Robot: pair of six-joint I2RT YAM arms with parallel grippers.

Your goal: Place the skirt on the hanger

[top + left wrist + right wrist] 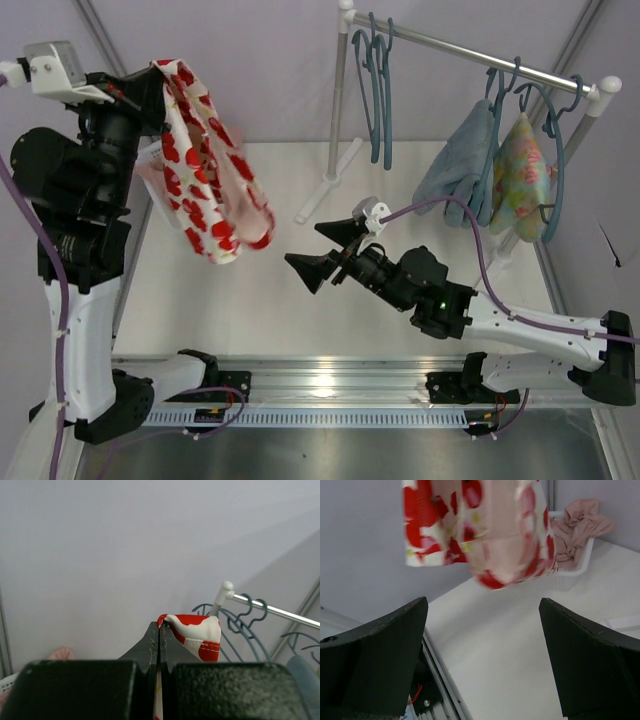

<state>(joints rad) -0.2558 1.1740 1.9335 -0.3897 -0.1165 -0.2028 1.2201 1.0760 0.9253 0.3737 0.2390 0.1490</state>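
Tabletop white beneath skirt, walls lilac

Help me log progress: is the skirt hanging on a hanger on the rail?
No, the skirt dangles from the shut left gripper, away from the teal hangers on the rail.

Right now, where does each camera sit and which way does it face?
Top external: above and behind the bases, looking down on the table, both arms, the skirt and the rack.
Left wrist: on the raised left arm, looking along the left gripper, shut on the skirt's corner, toward the rack.
Right wrist: near the table, facing across it between the fingers of the open right gripper at the hanging skirt and a basket.
Shared: all three show the skirt; top and left wrist share the rack.
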